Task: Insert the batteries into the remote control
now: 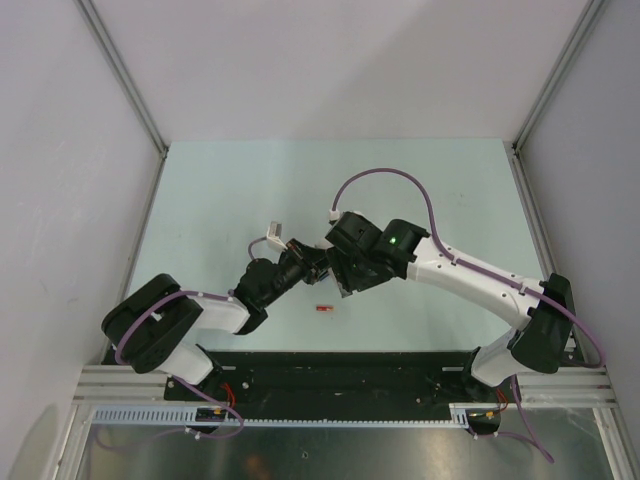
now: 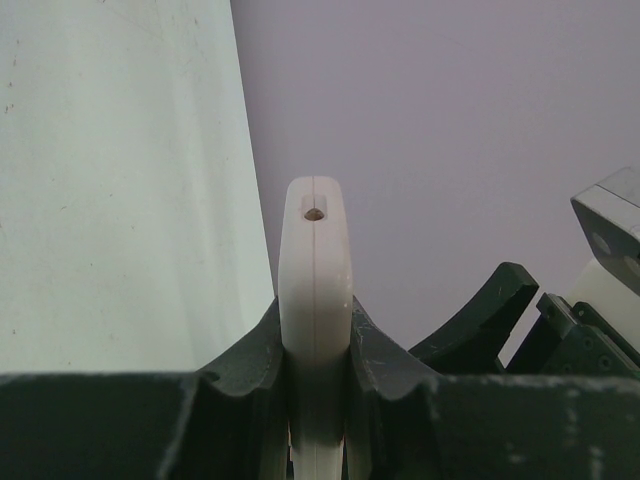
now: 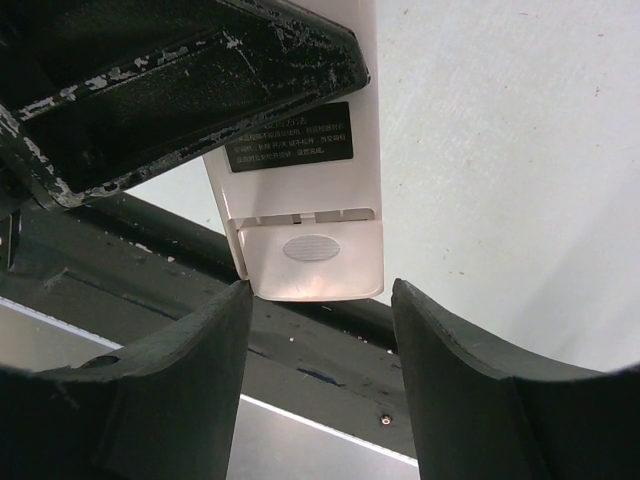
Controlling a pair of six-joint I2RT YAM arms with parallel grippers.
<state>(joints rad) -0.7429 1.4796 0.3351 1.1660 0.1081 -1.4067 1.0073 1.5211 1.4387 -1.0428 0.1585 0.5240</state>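
My left gripper (image 2: 317, 340) is shut on the remote control (image 2: 316, 270), a slim white bar seen edge-on and held above the table. The right wrist view shows its plain white back (image 3: 330, 60) with a black label and, at the lower end, a battery cover (image 3: 315, 250) with an oval grip. Just below that end, my right gripper (image 3: 320, 300) stands open; its left fingertip is at the cover's corner, and I cannot tell whether it touches. In the top view both grippers (image 1: 330, 268) meet at mid-table. One red battery (image 1: 322, 309) lies on the table below them. Other batteries are out of view.
The pale green table (image 1: 250, 200) is fenced by grey walls with metal corner posts (image 1: 520, 140). A black base rail (image 1: 350, 370) runs along the near edge, under the arms' mounts.
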